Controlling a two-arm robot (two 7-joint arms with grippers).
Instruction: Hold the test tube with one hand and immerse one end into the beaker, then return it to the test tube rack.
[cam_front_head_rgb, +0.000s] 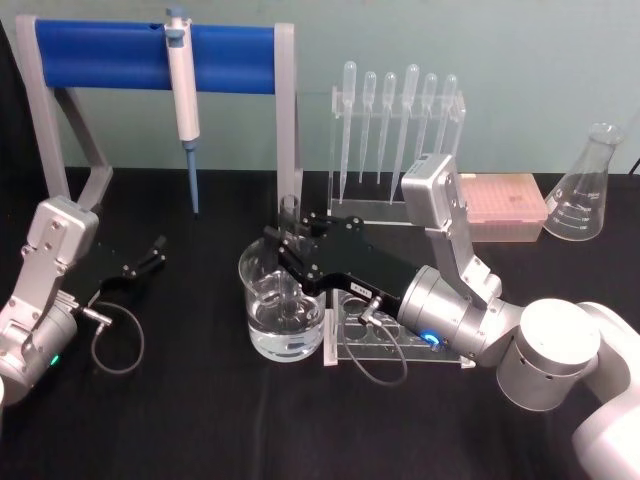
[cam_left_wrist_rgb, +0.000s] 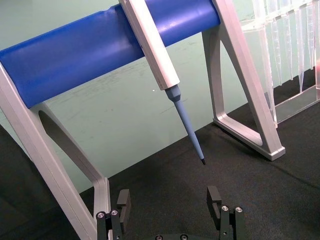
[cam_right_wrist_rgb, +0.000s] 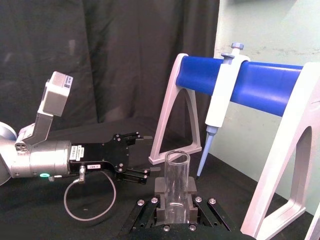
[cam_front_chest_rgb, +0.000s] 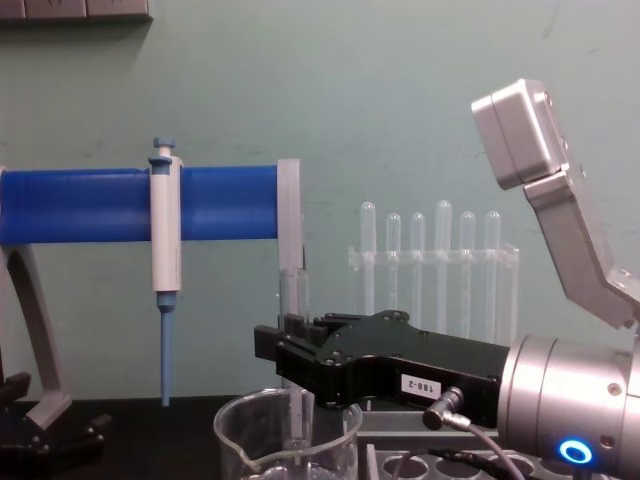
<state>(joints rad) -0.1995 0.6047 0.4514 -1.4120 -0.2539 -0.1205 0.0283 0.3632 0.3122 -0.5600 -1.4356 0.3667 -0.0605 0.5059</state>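
One hand does the work: the right hand is clamped on the test tube, which stands upright with its lower end inside the beaker. The left hand rests open on the table, well apart. Smooth, wet glass may slide through the fingers if the grip is light. A sideways move before the tube clears the rim would knock the beaker. The test tube rack lies just beside it under the right arm, so a misjudged hole could jam or crack the tube.
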